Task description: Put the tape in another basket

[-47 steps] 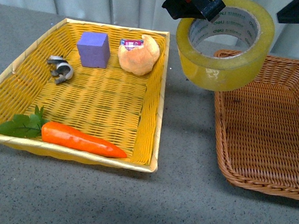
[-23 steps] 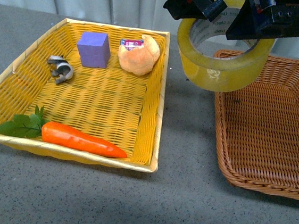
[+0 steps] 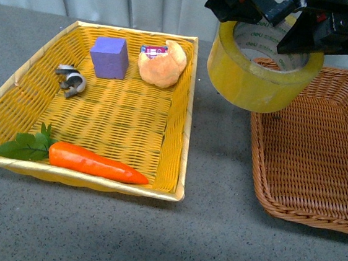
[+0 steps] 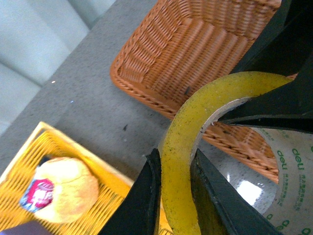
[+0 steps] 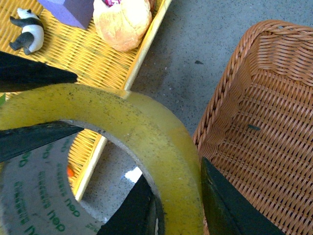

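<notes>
Now that the right hand (image 3: 308, 34) has moved in, it and the left hand (image 3: 240, 6) both clamp the wall of the tape (image 3: 264, 71); looks like a handover. Tape hangs tilted above the worktop (image 3: 213, 172), at the left rim of the basket (image 3: 315, 211), not inside. Translucent yellow roll, pale printed core.

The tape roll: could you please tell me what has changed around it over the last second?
The right gripper came in and closed on the wall of the tape, which the left gripper still holds. The tape tipped a little flatter. The brown basket, the yellow basket and its contents stayed put.
</notes>
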